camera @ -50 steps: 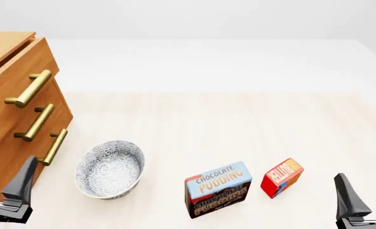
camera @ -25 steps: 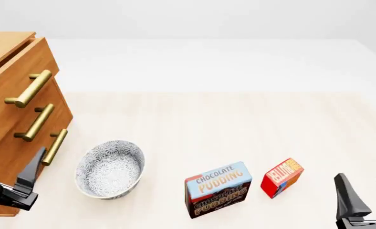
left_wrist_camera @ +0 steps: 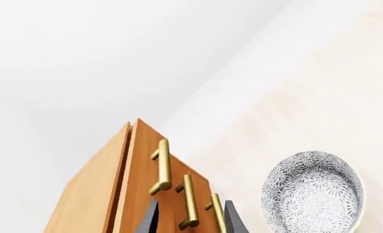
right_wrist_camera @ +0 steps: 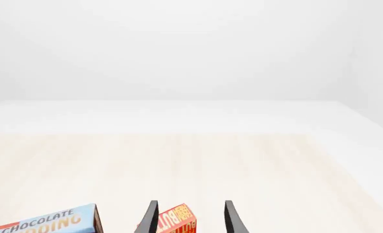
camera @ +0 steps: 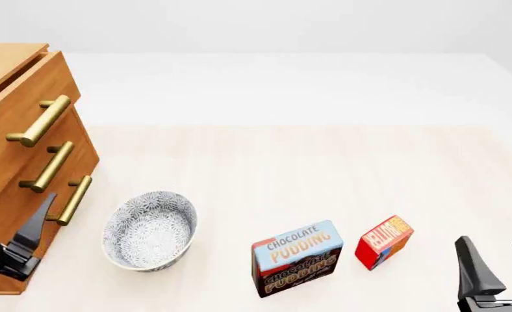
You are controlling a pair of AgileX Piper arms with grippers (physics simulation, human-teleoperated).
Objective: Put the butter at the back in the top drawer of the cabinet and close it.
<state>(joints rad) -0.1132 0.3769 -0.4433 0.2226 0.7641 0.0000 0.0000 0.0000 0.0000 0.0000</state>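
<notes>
Left gripper [camera: 0, 214]: since half a second ago I see it moved a little further left and up against the cabinet [camera: 13, 84] front, beside the lowest handle; fingers spread. Everything else sits as before.

Right gripper [camera: 497, 263]: unmoved at the near right of the bench [camera: 282, 162], fingers spread, holding nothing.

Left wrist view only: the cabinet's three brass handles in a row, the lower ones between my spread finger tips, with the top drawer [left_wrist_camera: 146, 160] shut and the patterned bowl [left_wrist_camera: 313, 190] just beside the cabinet. The front view alone shows both boxes together with the cabinet.

Right wrist view only: the butter [right_wrist_camera: 176, 221] lies between the right gripper's fingers' line of sight, ahead of them, not touched.

Butter [camera: 383, 242]: lies on the bench well to the right of the cabinet, just right of the chocolate pudding box [camera: 297, 258], apart from it. It is tilted, its long axis running from near-left to far-right, lettered face up.
</notes>
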